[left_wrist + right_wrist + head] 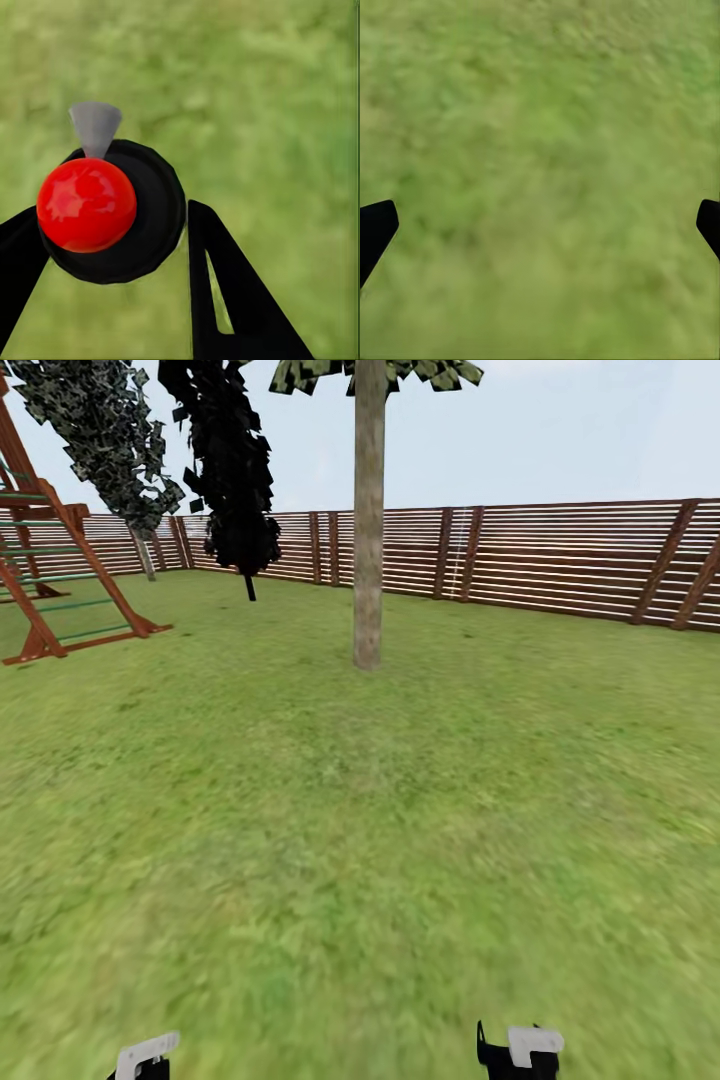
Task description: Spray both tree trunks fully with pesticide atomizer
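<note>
Carrying the atomizer toward the first trunk

Stretching ahead is the lawn (400, 840), ringed at the back by the fence (560, 560). A trunk (368, 530) stands upright in the middle distance, straight in front of the robot and well apart from it; a second tree (105, 430) leans at the far left beside a black cone tree (232, 470) and a wooden play frame (50, 580).

The left gripper (112, 247) is clamped on the atomizer (112, 210), black fingers (225, 285) on either side of its dark body, red ball and grey nozzle showing. The right gripper (540, 225) is spread wide over grass, holding nothing.

Pickup looks done; the approach is in hand. Next, I judge, calls for closing on the trunk and aiming the nozzle at it.
</note>
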